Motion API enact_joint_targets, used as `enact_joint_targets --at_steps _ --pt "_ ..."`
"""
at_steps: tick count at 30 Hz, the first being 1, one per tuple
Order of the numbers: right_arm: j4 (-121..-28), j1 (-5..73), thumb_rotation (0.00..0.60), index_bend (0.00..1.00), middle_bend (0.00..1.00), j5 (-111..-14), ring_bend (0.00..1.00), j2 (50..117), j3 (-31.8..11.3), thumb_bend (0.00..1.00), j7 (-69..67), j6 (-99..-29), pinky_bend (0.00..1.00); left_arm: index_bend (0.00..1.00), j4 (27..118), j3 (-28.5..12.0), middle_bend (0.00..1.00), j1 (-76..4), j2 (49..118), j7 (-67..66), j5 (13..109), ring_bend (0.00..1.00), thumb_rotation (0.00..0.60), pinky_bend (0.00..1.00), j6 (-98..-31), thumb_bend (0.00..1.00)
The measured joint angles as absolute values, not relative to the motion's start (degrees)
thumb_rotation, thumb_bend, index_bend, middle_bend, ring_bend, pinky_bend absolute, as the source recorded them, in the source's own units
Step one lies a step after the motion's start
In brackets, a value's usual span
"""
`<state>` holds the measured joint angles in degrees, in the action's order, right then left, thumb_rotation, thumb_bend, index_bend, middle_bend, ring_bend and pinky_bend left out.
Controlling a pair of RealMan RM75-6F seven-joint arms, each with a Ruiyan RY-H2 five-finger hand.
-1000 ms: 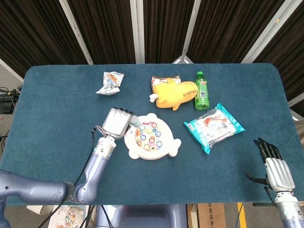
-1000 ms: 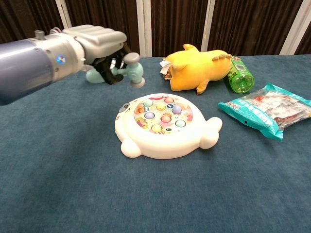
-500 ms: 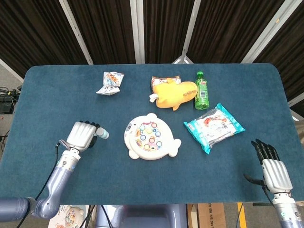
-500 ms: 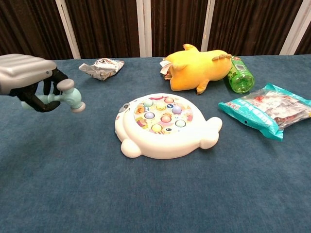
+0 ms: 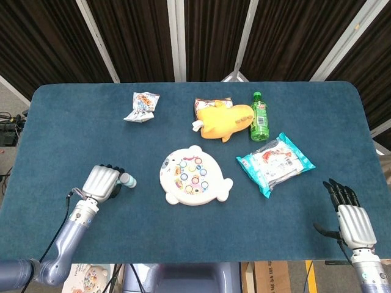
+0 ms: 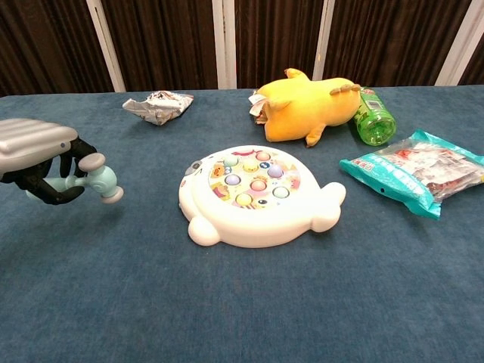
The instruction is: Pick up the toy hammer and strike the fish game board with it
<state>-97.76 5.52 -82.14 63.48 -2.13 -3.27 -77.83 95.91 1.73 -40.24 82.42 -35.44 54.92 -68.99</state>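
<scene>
The white fish game board (image 5: 194,176) (image 6: 253,193), with coloured round buttons on top, lies mid-table. My left hand (image 5: 102,181) (image 6: 34,155) is off to the board's left, low over the cloth, and grips the mint-green toy hammer (image 6: 97,181) (image 5: 126,180) by its handle. The hammer's head points toward the board, well apart from it. My right hand (image 5: 347,211) hangs at the table's front right edge with fingers spread and nothing in it; the chest view does not show it.
Behind the board lie a yellow plush toy (image 5: 225,121) (image 6: 306,109), a green bottle (image 5: 259,116) (image 6: 373,114) and a crumpled wrapper (image 5: 141,106) (image 6: 157,106). A teal snack bag (image 5: 275,161) (image 6: 416,171) sits right of the board.
My left hand has carried the hammer away from the board's left rim, leftward and toward the front edge, and lower. The right hand has stayed nearly still.
</scene>
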Motion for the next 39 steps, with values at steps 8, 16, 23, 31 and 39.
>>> enact_joint_targets --at_steps 8,16,23,31,39 --pt "-97.8 5.5 0.6 0.0 0.0 -82.2 0.0 63.4 -2.1 0.19 -3.4 -77.8 0.0 0.6 94.1 0.5 0.49 -40.3 85.5 -38.0 53.6 0.43 0.6 0.57 -67.4 0.58" --pt "-97.8 5.5 0.6 0.0 0.0 -82.3 0.0 63.3 -2.0 0.19 -3.4 -77.7 0.0 0.59 92.9 -0.3 0.49 -39.9 87.3 -39.0 52.8 0.43 0.6 0.57 -66.9 0.58" --pt "-97.8 5.5 0.6 0.0 0.0 -82.2 0.0 63.3 -2.1 0.19 -3.4 -77.8 0.0 0.57 91.6 -0.3 0.48 -39.3 88.3 -39.9 52.4 0.43 0.6 0.57 -66.3 0.54" --pt "-97.7 5.5 0.6 0.0 0.0 -82.1 0.0 63.3 -2.1 0.19 -3.5 -77.8 0.0 0.53 91.2 -0.7 0.46 -38.9 88.7 -40.3 52.5 0.41 0.6 0.56 -66.1 0.47" --pt "-97.7 5.5 0.6 0.0 0.0 -82.2 0.0 63.3 -2.1 0.19 -3.5 -77.9 0.0 0.47 91.0 -0.8 0.4 -38.5 89.1 -41.7 52.2 0.38 0.6 0.52 -66.1 0.34"
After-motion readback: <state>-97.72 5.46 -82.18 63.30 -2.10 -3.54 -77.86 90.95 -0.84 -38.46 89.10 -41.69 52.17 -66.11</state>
